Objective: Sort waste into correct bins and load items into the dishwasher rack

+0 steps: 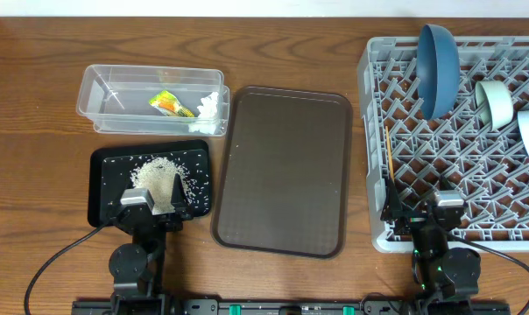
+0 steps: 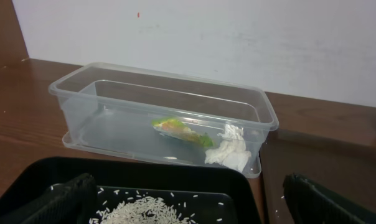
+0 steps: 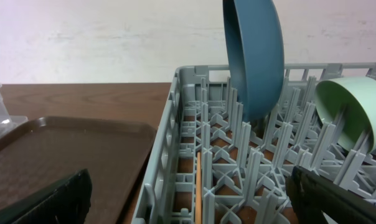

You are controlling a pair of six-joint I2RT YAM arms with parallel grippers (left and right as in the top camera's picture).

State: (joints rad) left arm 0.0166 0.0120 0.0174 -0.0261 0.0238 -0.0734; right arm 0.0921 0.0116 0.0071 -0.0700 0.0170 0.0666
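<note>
Both my left gripper, rice just ahead, and right gripper, rack ahead, hang spread and empty; I judge everything sorted, so I'd only park.

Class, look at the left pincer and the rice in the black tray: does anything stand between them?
Nothing visible does. The open left pincer hangs over the near edge of the black tray, and the rice lies bare just ahead.

A brown wooden table with a clear grain filled the overhead view from side to side. A plain white wall stood behind its far edge (one tiny red speck showed high up on it). The light was soft and even, and shadows were faint.
</note>
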